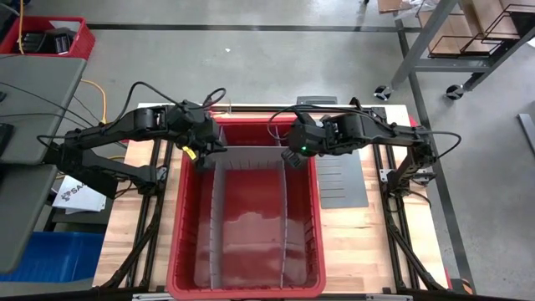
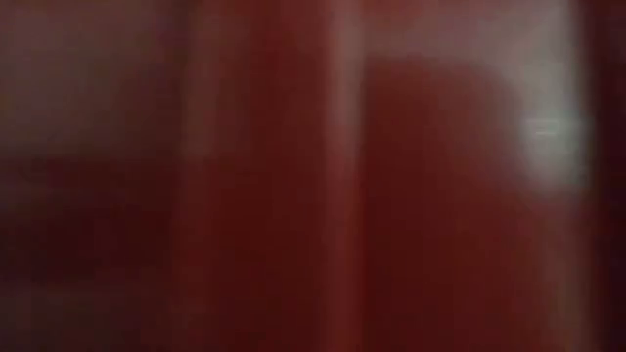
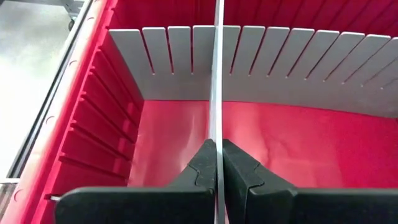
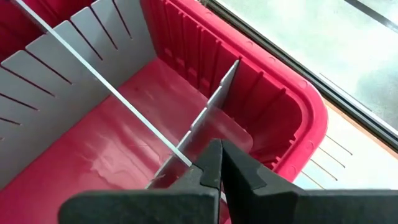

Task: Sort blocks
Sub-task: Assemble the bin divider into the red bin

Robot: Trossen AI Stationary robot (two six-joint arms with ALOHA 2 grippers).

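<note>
In the high view, a large red bin (image 1: 244, 251) is being carried by the wooden tabletop (image 1: 359, 242). It is being split by grey slotted dividers: one crosswise (image 1: 251, 155), two lengthwise. The left gripper (image 1: 205, 152) is being held over the bin's ten o'clock corner, the right gripper (image 1: 294, 155) over its two o'clock corner, each at a divider junction, probably so the sheets are being seated. A spare divider sheet (image 1: 341, 182) is lying at three o'clock.

The low view is being filled by a red blur.

In the left wrist view, the jaws are being clamped on the crosswise divider's (image 3: 217, 74) edge.

In the right wrist view, the same crosswise divider (image 4: 208, 121) is being pinched likewise.

No blocks are being shown anywhere; sorting is being blocked until they appear.
</note>
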